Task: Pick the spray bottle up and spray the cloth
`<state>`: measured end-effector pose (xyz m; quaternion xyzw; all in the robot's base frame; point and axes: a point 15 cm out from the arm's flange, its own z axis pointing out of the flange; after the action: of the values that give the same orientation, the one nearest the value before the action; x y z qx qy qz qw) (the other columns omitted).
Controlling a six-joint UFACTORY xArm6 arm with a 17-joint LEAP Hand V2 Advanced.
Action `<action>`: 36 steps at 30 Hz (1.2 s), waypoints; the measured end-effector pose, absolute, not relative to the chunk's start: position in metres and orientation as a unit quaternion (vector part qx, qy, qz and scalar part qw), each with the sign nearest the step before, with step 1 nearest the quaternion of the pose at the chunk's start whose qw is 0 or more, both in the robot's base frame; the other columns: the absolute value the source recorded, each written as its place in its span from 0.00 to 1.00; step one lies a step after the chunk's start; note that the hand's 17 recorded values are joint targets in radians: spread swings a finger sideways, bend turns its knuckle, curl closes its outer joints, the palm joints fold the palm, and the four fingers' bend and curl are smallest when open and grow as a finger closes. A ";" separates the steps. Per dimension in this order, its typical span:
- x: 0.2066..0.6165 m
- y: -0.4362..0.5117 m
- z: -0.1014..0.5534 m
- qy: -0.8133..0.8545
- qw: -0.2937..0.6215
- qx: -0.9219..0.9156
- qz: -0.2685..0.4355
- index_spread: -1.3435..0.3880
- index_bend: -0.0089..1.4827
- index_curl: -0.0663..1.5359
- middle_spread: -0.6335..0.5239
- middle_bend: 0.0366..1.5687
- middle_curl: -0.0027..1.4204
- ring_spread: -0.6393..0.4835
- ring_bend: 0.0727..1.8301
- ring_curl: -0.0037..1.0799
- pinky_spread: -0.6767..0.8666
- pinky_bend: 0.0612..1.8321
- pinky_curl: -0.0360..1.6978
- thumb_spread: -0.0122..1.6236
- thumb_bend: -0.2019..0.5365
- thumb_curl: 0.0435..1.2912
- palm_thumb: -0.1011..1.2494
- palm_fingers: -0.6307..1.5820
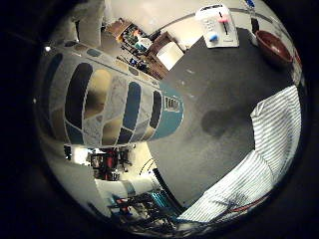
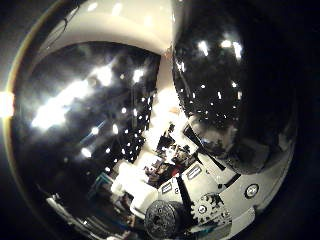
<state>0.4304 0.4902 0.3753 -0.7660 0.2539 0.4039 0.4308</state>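
Bottle at the palm, cloth waiting on the table

The patterned teal bottle (image 1: 109, 99) is seen filling much of the little finger side view, so it is judged close against the hand (image 2: 210, 212); whether a grip is closed round it cannot be told. The striped cloth (image 1: 269, 149) is spread on the dark table (image 1: 209, 84), apart from the bowl (image 1: 273, 47). For a good spray, the nozzle should be turned toward the cloth, and the bottle kept steady before the trigger is pressed.

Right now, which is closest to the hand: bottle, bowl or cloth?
The patterned bottle: it fills much of the view, while the striped cloth and brown bowl lie away on the table.
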 end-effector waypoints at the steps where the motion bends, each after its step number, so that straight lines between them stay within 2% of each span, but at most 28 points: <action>1: 0.431 0.492 0.370 0.256 0.428 -0.766 0.406 0.65 0.78 0.52 0.47 0.87 0.45 0.42 0.80 0.55 0.28 0.54 0.78 0.54 0.25 0.63 0.78 0.82; 17: 0.443 0.503 0.301 0.293 0.403 -0.761 0.415 0.65 0.78 0.52 0.47 0.87 0.45 0.42 0.80 0.55 0.28 0.54 0.78 0.54 0.25 0.62 0.77 0.82; 25: 0.449 0.504 0.288 0.304 0.401 -0.762 0.407 0.65 0.76 0.52 0.47 0.86 0.44 0.42 0.79 0.55 0.28 0.53 0.75 0.54 0.24 0.62 0.74 0.82; 30: 0.452 0.503 0.284 0.308 0.400 -0.763 0.403 0.65 0.72 0.51 0.47 0.83 0.43 0.43 0.78 0.53 0.27 0.52 0.71 0.52 0.23 0.61 0.72 0.82; 36: 0.454 0.493 0.269 0.311 0.376 -0.783 0.385 0.63 0.60 0.49 0.47 0.76 0.41 0.45 0.74 0.49 0.23 0.51 0.60 0.51 0.22 0.56 0.65 0.82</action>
<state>0.4542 0.4927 0.2693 -0.7829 0.3113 0.3854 0.3763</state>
